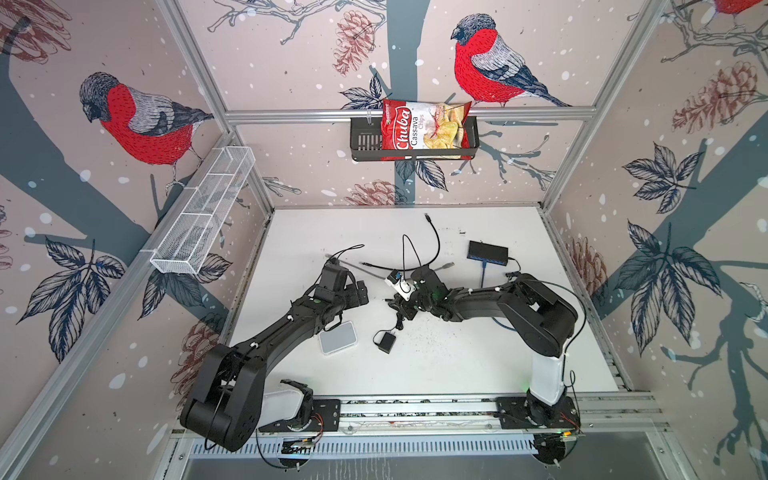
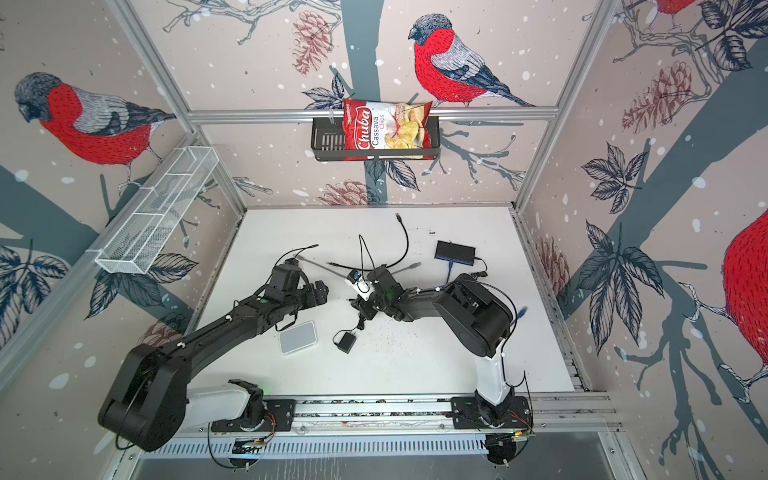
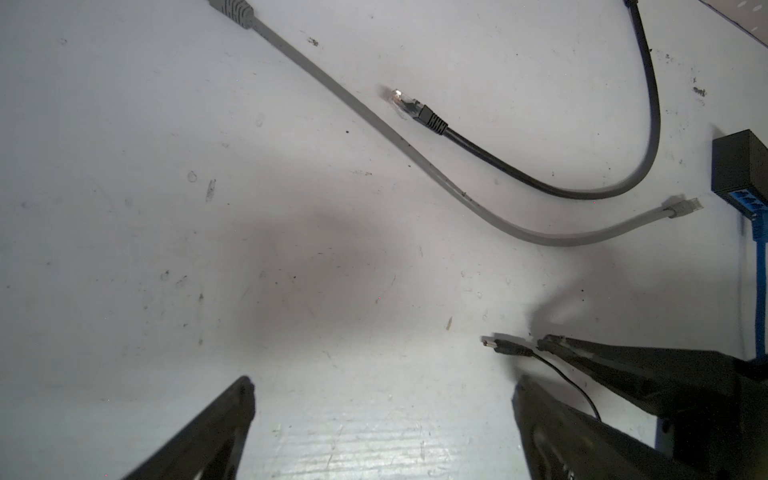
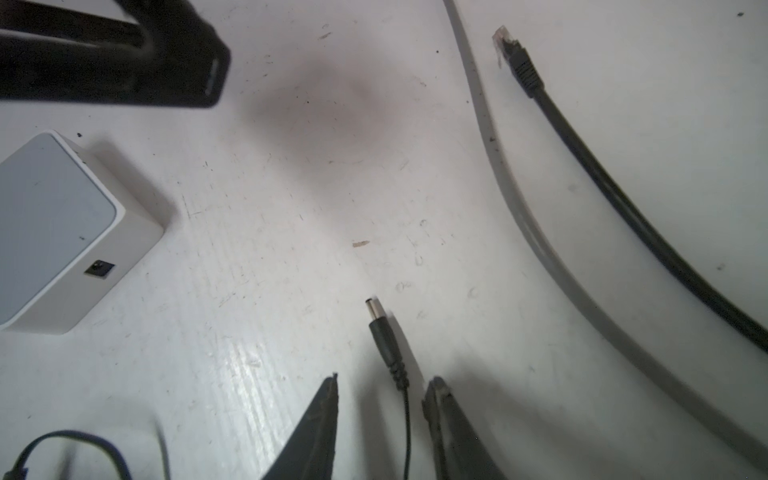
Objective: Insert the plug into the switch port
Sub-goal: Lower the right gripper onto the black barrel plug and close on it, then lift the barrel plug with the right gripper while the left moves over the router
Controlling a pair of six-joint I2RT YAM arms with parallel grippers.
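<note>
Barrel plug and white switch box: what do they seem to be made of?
Barrel plug: dark matte sleeve, probably moulded plastic or rubber; pale shiny tip, likely metal. White switch box: smooth, rounded shell with a faint sheen, probably plastic.

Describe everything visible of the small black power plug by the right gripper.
The plug is a slim black plastic-looking barrel with a metal tip and a ribbed collar running into a thin black cord. It seems to lie on the white table, tip pointing away from the right gripper, whose open jaws flank the cord without gripping.
</note>
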